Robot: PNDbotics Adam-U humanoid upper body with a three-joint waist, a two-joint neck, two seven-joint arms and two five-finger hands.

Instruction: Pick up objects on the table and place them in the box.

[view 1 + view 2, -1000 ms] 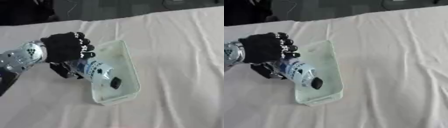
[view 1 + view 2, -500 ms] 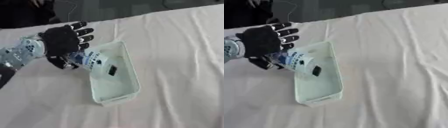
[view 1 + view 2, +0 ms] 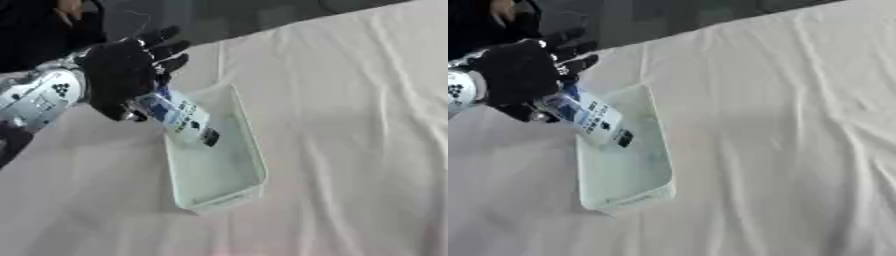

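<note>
Fingers of the left hand (image 3: 118,80) clamp a white bottle (image 3: 179,116), tilted cap-down over the far-left end of the pale box (image 3: 219,175) on the table (image 3: 350,125).

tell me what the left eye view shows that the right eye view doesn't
Left eye view only: more of the silver forearm behind the black left hand, and a dark patch at the picture's left edge.

Right eye view only: a wider stretch of cream tablecloth to the right of the box.

Both share: the left hand holding a white bottle with a blue label and black cap, tilted cap-down into the pale green rectangular plastic box. The right hand shows in neither.
</note>
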